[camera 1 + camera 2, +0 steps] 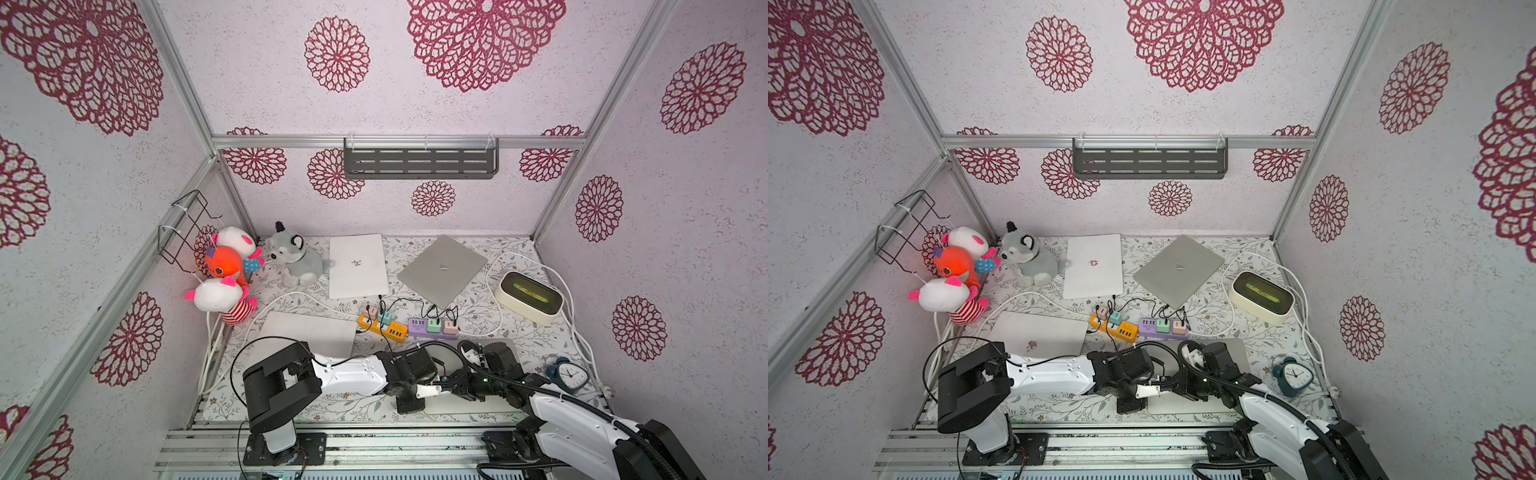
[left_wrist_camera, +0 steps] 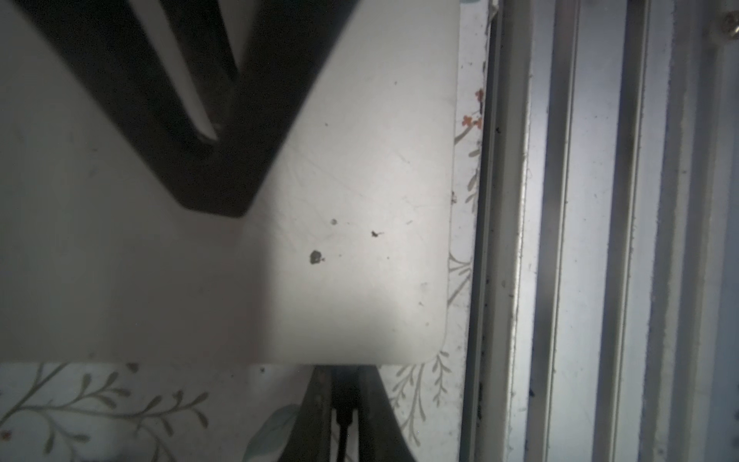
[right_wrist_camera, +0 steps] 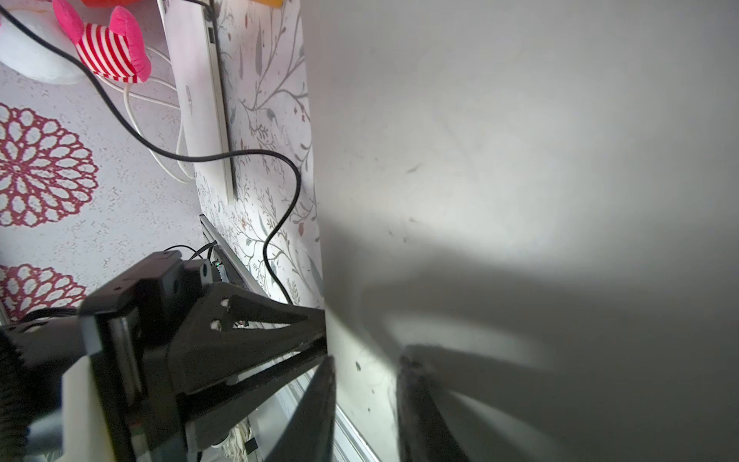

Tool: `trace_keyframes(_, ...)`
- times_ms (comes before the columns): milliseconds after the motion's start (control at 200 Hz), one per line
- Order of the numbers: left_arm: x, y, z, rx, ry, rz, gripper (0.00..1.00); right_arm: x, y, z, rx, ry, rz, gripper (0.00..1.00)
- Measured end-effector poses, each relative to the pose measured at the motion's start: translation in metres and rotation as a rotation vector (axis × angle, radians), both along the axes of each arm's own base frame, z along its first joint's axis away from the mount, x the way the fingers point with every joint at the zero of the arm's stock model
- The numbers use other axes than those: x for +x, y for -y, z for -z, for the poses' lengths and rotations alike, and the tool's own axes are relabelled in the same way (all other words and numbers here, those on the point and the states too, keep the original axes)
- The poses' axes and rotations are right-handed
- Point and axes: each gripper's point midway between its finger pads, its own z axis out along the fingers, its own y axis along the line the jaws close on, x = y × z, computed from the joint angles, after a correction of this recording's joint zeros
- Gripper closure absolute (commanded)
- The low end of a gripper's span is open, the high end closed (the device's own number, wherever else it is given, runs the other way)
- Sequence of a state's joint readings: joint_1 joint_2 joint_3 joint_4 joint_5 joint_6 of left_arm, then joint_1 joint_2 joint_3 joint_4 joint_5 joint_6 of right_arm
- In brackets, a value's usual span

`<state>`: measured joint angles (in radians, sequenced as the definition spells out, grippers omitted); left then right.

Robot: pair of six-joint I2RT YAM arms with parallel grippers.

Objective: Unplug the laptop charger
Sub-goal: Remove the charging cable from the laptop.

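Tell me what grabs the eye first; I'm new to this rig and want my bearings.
Crimson flower medallions cover the walls, and bright plush toys crowd the far left corner. Mid-table, an orange power strip and a purple power strip carry pastel chargers. At the near edge the left arm and right arm meet over a closed laptop, where the left gripper is shut on a black plug at its edge.

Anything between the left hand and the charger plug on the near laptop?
Nothing visible. The left hand is shut on the black charger plug at the edge of the near laptop. The right hand is mostly shut over that laptop's lid, beside the left hand.
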<state>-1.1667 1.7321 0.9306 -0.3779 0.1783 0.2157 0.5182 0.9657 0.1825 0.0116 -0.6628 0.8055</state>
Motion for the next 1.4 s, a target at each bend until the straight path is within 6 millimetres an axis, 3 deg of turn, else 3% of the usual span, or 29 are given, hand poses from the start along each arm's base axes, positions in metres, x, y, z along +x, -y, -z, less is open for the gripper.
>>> trace_keyframes(1036,0.0003,-0.0004,-0.0001,0.000,-0.025,-0.048,0.84,-0.0001,-0.0007,0.0003,0.008,0.007,-0.003,0.71)
trace_keyframes(1401,-0.0009,-0.0008,-0.0015,-0.001,0.008,0.023,0.85,0.0003,-0.0010,-0.0002,0.011,0.010,-0.004,0.71)
